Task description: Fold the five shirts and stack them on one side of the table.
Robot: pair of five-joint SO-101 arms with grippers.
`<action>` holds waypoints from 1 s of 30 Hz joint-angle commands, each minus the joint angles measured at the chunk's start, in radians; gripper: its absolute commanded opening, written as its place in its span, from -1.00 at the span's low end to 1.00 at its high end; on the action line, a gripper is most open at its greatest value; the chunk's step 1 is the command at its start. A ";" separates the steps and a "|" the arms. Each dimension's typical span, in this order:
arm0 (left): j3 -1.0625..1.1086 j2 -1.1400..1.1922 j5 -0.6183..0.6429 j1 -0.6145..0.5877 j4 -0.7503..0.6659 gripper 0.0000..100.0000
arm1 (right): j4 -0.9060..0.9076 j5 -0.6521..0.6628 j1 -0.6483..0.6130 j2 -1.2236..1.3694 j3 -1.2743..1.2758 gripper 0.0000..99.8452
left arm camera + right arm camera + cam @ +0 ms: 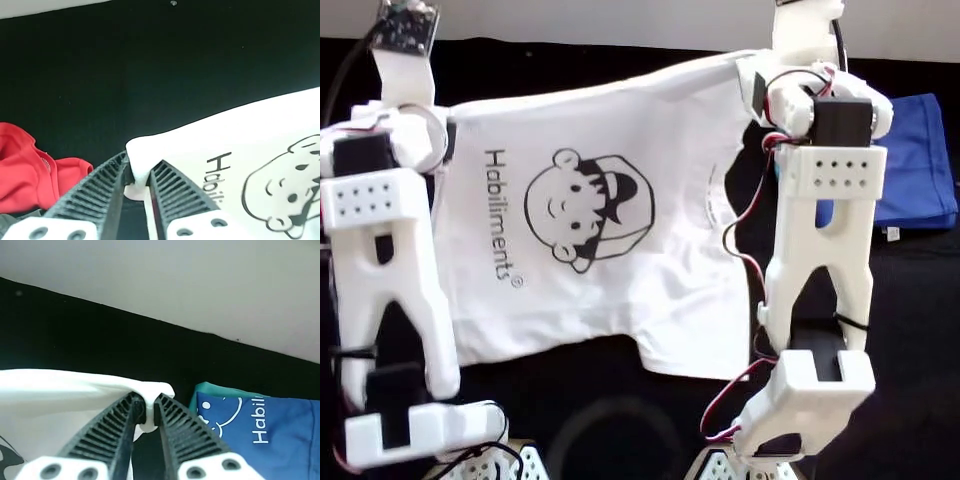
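Observation:
A white shirt (580,230) with a black cartoon face and lettering is stretched between the two arms over the black table. My left gripper (138,169) is shut on one corner of the white shirt (235,135); in the high view that arm's gripper (442,130) stands at the shirt's far left corner. My right gripper (146,407) is shut on another corner of the white shirt (60,390), at the far right (760,85) in the high view. A folded blue shirt (920,165) lies at the right side of the table, and the right wrist view shows this blue shirt (255,425) beside the gripper.
A crumpled red garment (30,170) lies on the black tablecloth beyond the left gripper. A teal edge (215,390) peeks out under the blue shirt. The table's far edge meets a pale wall (200,280). Both arm bases (720,465) sit at the near edge.

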 commanded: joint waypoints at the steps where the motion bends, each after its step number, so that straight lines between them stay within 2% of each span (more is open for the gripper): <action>1: -0.142 0.076 -0.003 -0.002 0.041 -0.98 | -0.010 -0.043 -0.007 0.022 -0.050 -0.99; 10: -0.171 0.269 -0.005 -0.004 0.058 -0.98 | 0.113 -0.055 -0.073 0.206 -0.013 -0.99; 22: -0.182 0.318 -0.005 -0.004 0.319 -0.98 | 0.308 -0.055 -0.101 0.245 -0.018 -0.99; 30: -0.295 0.320 -0.006 -0.004 0.534 -0.98 | 0.470 -0.055 -0.099 0.243 -0.094 -0.99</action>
